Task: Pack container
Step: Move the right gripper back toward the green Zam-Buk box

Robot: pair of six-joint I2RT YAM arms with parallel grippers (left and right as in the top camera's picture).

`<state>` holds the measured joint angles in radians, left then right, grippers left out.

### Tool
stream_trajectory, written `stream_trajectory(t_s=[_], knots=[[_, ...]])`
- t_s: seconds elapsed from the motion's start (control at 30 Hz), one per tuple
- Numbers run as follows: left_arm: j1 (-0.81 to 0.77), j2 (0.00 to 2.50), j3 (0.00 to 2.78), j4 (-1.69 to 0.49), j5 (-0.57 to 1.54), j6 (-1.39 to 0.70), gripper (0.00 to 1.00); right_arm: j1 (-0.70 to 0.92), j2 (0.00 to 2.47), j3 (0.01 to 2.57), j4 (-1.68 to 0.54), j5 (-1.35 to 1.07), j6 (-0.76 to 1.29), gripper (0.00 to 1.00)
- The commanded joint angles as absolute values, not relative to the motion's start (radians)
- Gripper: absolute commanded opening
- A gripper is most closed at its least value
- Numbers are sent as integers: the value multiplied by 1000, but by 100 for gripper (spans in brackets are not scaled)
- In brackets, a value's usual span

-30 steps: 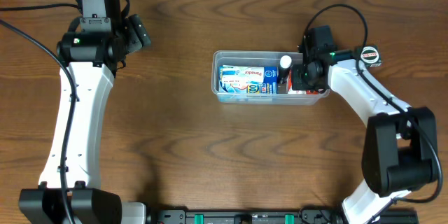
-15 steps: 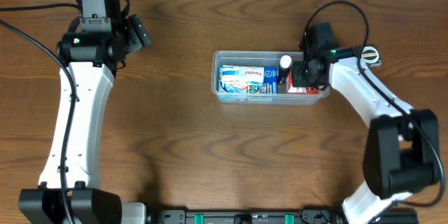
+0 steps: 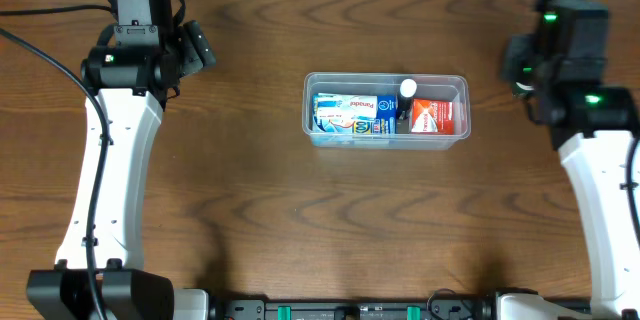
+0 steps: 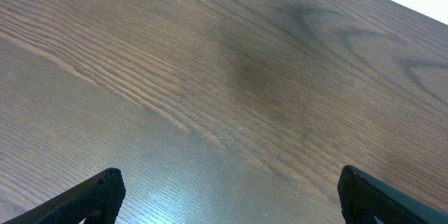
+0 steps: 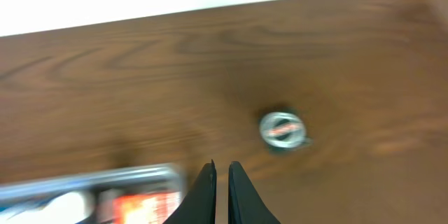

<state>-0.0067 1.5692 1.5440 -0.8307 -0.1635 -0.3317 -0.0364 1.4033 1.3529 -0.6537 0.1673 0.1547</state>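
Observation:
The container [image 3: 455, 88] is a clear tub at mid-table. It holds a blue-and-white packet [image 3: 350, 115], a white-capped bottle [image 3: 408, 88] and a red box [image 3: 433, 115]. My right gripper [image 3: 520, 70] is raised to the right of the tub, apart from it, shut and empty. In the right wrist view its fingers [image 5: 221, 164] are together, with the tub's corner [image 5: 91, 178] and the red box [image 5: 136, 203] blurred at lower left. My left gripper [image 3: 200, 48] is far left, open and empty; its fingers [image 4: 227, 182] are over bare wood.
A small round silver-and-red object [image 5: 282, 129] lies on the table right of the tub, beyond my right fingers; my right arm hides it in the overhead view. The table's far edge [image 5: 210, 7] is close behind.
My right gripper has left the tub's right end and swung up and to the right, leaving the red box in the tub. The left arm has not moved.

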Motion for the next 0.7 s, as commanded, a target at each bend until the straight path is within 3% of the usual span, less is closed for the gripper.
stream_trajectory(t_s=[0.0,0.13,0.3,0.33,0.4,0.43,0.67], knots=[[-5,1572,1534,-833,-165,-318,98,-134,1433,1353,-648,208,134,5],[-5,1572,1534,-833,-165,-318,98,-221,1497,1353,-601,136,133,2],[-5,1572,1534,-833,-165,-318,98,-259,1623,1353,-537,101,43,15],[-5,1572,1534,-833,-165,-318,98,-261,1650,1353,-522,101,15,31],[-5,1572,1534,-833,-165,-318,98,-262,1711,1353,-495,99,-44,80],[-5,1572,1534,-833,-165,-318,98,-261,1745,1353,-484,98,-84,96],[-5,1572,1534,-833,-165,-318,98,-262,1929,1353,-471,61,-355,99]])
